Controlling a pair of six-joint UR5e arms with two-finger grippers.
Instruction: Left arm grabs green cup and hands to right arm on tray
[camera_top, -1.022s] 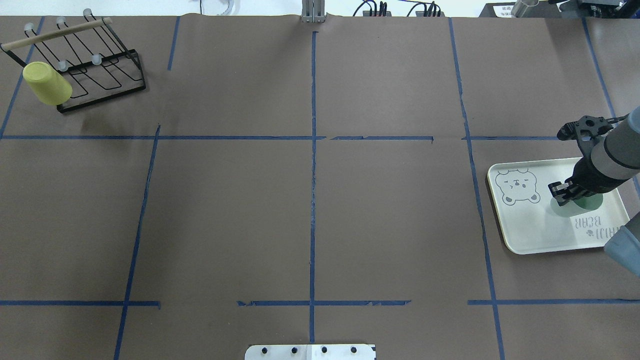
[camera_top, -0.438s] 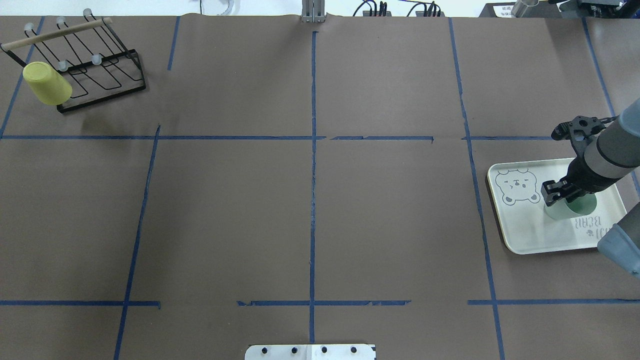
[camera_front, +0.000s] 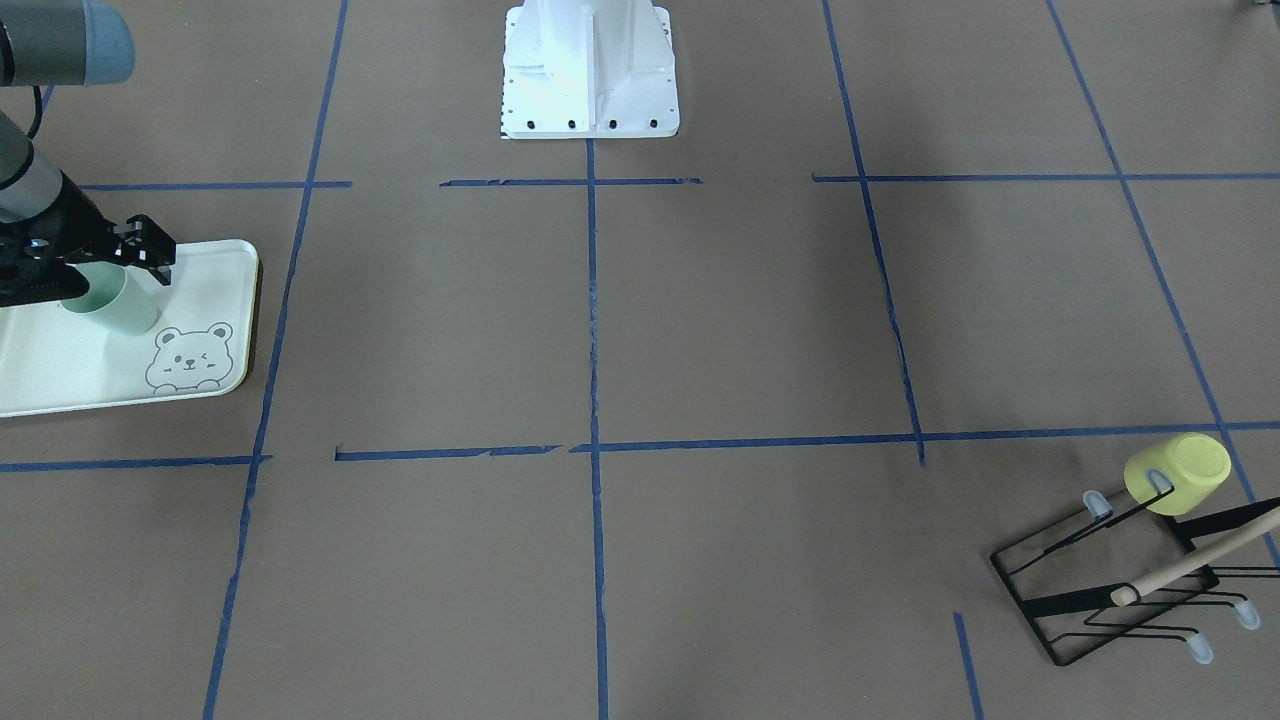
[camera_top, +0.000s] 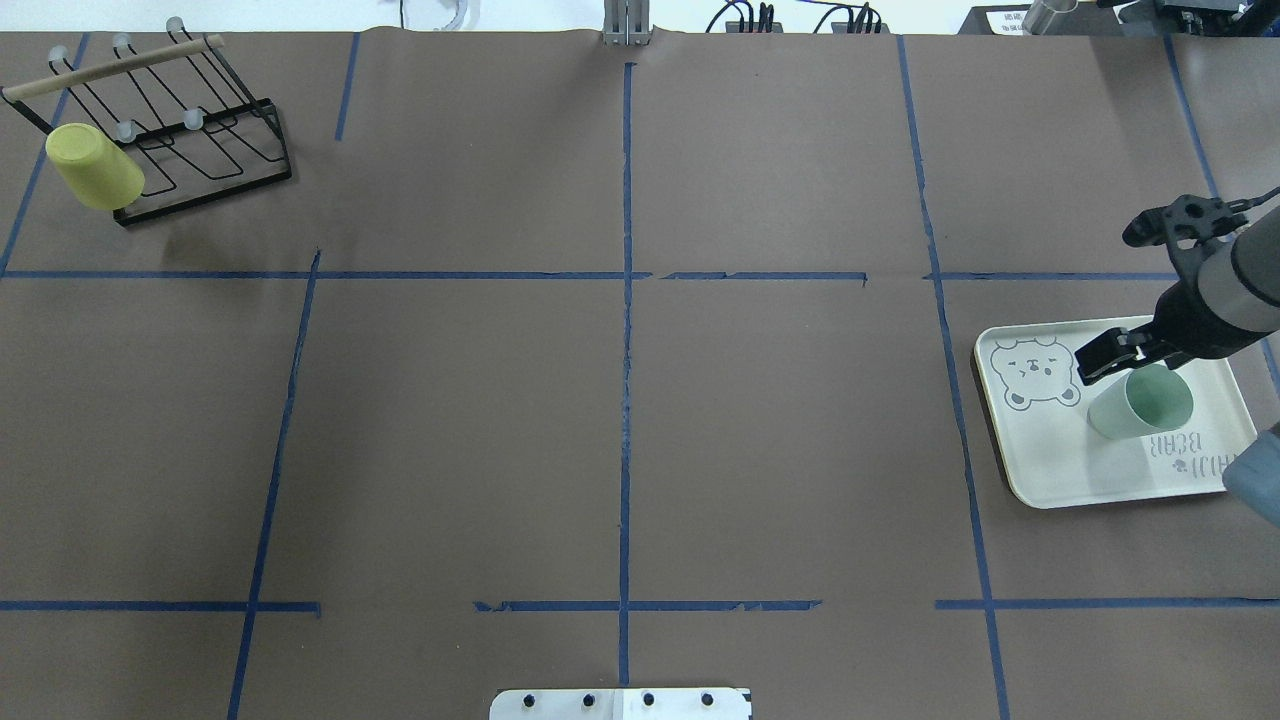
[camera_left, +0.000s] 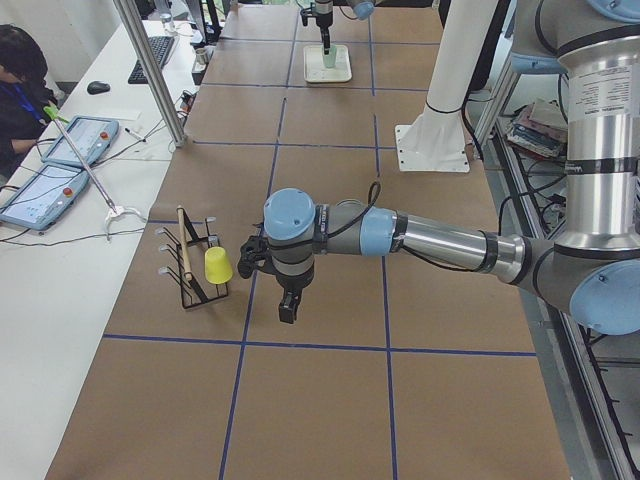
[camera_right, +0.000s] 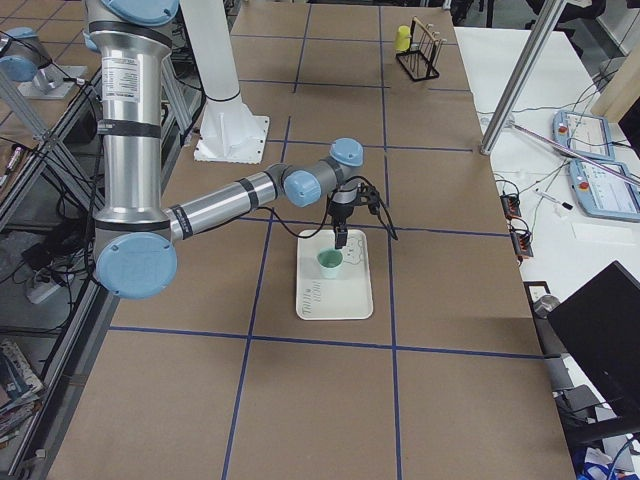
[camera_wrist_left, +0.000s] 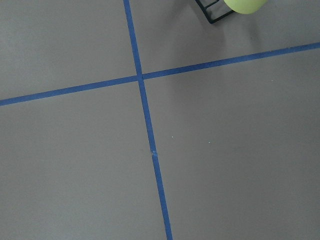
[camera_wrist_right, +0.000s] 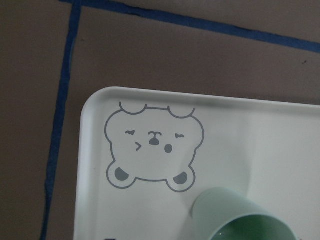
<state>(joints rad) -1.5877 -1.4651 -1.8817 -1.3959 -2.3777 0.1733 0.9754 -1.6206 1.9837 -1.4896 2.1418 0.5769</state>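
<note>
The green cup (camera_top: 1140, 402) stands upright on the tray (camera_top: 1060, 465) at the table's right, beside the bear drawing. My right gripper (camera_top: 1096, 362) is open and hangs just above and behind the cup's rim, with nothing in it. In the front-facing view the right gripper (camera_front: 150, 255) is over the cup (camera_front: 112, 303) on the tray (camera_front: 60, 375). The right wrist view shows the cup's rim (camera_wrist_right: 245, 217) and the tray (camera_wrist_right: 95, 150), no fingers. My left gripper (camera_left: 288, 308) shows only in the exterior left view, near the rack; I cannot tell whether it is open or closed.
A yellow-green cup (camera_top: 95, 167) hangs on a black wire rack (camera_top: 200, 130) at the far left corner. Blue tape lines cross the brown table. The robot's base plate (camera_top: 620, 704) sits at the near middle edge.
The right gripper has let go of the green cup and moved up and back off it. The cup stays standing on the tray, its opening now uncovered.
</note>
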